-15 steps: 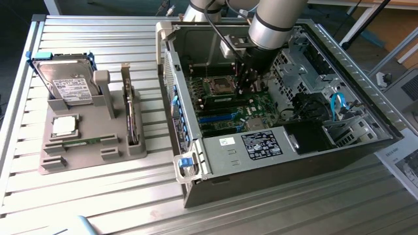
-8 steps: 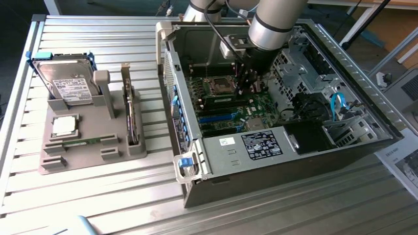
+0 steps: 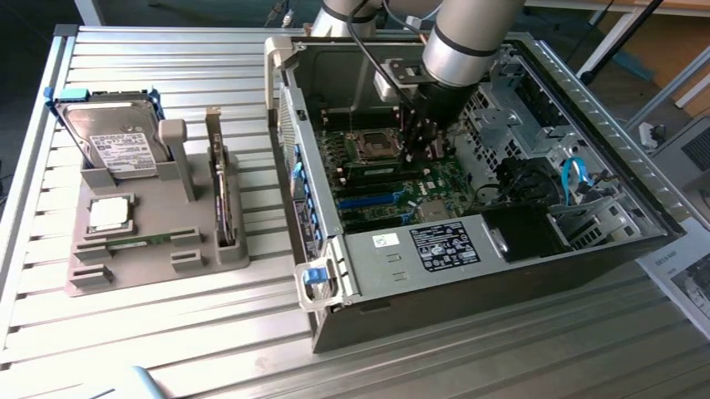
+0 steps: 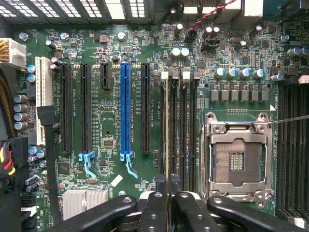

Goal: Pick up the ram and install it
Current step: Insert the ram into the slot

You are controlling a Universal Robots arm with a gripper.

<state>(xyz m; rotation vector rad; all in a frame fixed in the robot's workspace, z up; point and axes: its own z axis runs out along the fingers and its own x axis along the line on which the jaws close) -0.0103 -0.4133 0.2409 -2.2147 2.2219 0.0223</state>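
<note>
The ram point(image 4: 167, 130) is seen edge-on, a thin line with its long axis running along the memory slots point(image 4: 186, 125), over the slot nearest the black expansion slot point(image 4: 146, 108). Whether it is seated I cannot tell. The gripper point(image 4: 168, 193) is clamped on it, one finger on each side. The open processor socket point(image 4: 236, 159) lies just beyond the memory slots. The case point(image 3: 621, 166) walls surround the arm. A hard drive point(image 3: 111, 141) stands on the grey tray point(image 3: 133, 274), well apart at the exterior view's left.
</note>
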